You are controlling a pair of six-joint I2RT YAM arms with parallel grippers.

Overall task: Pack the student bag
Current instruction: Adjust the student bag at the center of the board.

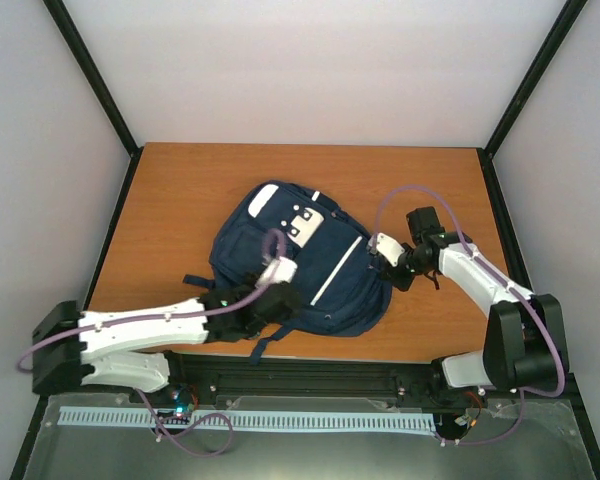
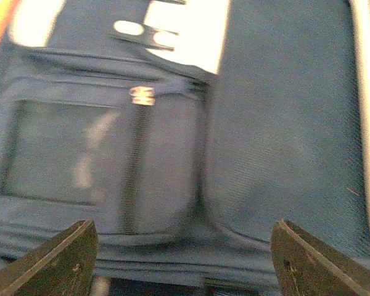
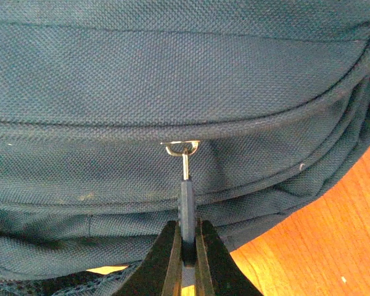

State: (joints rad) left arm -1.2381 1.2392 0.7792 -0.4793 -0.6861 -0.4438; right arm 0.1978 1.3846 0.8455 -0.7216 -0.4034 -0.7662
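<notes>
Currently right jaws pinched shut on dark zip pull [image 3: 186, 206]. Pull's metal ring [image 3: 184, 148] hooked at zip line on side of backpack [image 3: 172, 80]. Left jaws spread wide, nothing between them, fingertips [image 2: 55, 262] over backpack's front pocket [image 2: 98, 154]; that view blurred, contact with fabric not clear. Backpack lies flat, front up, mid worktop [image 1: 180, 190]. White patch [image 1: 305, 225] toward far side, dark straps [image 1: 265, 345] at near edge. Right jaws at backpack's right edge, left jaws over its near part.

Top cam overlooks whole table [image 1: 180, 200]; both wrist cams v. close on student bag [image 1: 245, 245], shared w/ top.
</notes>
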